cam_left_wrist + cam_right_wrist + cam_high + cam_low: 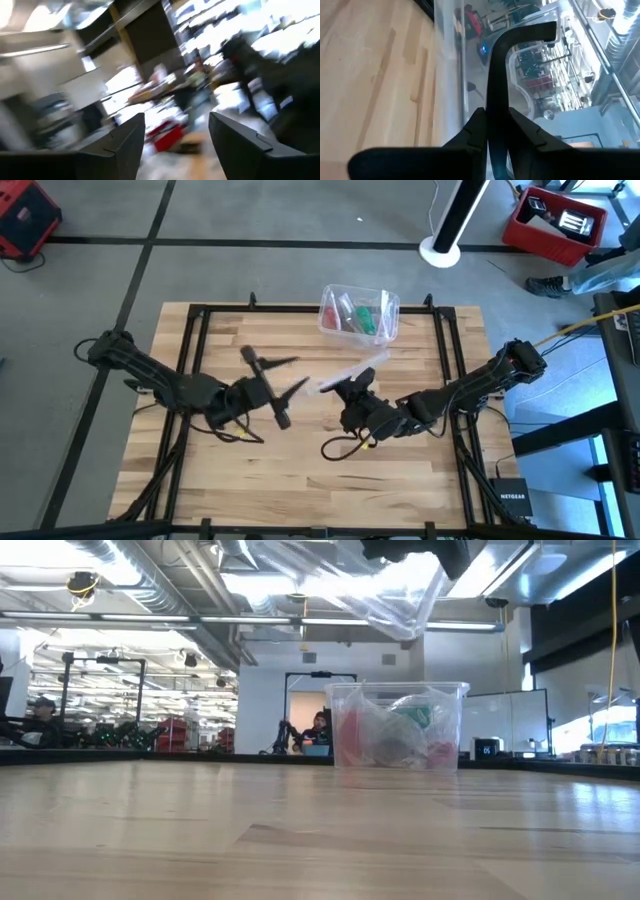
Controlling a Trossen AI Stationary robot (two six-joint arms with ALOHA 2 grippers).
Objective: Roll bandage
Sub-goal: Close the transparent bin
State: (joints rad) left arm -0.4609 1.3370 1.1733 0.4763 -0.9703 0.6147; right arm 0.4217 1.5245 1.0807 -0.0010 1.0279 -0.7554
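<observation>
No green band is seen on the bare wood; a green shape (366,321), judged to be the bandage, is seen inside the clear box (326,308) at the back of the tabletop (300,480). The right gripper (352,387) is pressed together on a clear plastic sheet (352,371), which is held up above mid-table. The left gripper (283,377) is spread wide just beside it and nothing is held in it. The thin sheet could be dropped or snagged if the two grippers are brought closer, and the light box could be pushed away when it is reached into. The tabletop is made of pale wooden planks within a black frame. A grey floor and a red crate (555,225) are seen around it
</observation>
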